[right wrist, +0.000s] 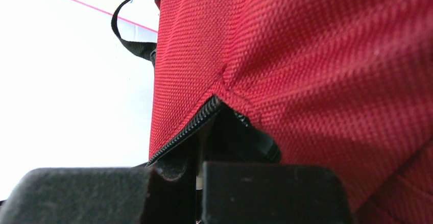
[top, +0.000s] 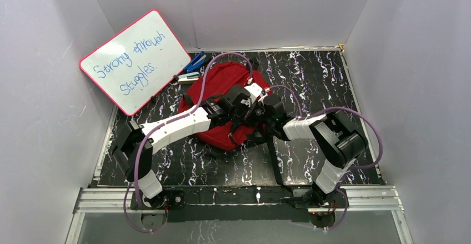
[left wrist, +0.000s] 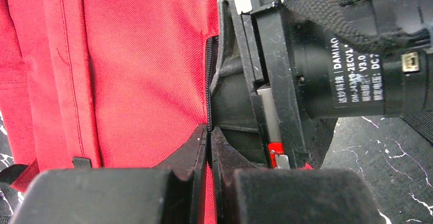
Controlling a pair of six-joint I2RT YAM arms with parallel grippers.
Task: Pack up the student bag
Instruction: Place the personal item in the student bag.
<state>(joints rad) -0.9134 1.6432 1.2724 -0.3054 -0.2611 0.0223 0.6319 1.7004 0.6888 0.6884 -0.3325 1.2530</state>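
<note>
The student bag (top: 219, 80), dark red with black zippers, lies in the middle of the table. Both grippers meet over its near right part. My left gripper (top: 248, 106) is shut, with red fabric and the black zipper line (left wrist: 208, 81) pinched between its jaws (left wrist: 210, 132). My right gripper (top: 262, 110) is shut on the bag's zipper edge (right wrist: 189, 124), where the teeth end at a seam; it shows in the right wrist view (right wrist: 199, 157). The right gripper's black body (left wrist: 347, 66) sits right against the left fingers. The bag's inside is hidden.
A whiteboard (top: 135, 60) with a pink rim leans on the left wall behind the bag. Blue items (top: 194, 63) lie next to the bag's far left. A black strap (top: 275, 163) trails toward the near edge. White walls enclose the table.
</note>
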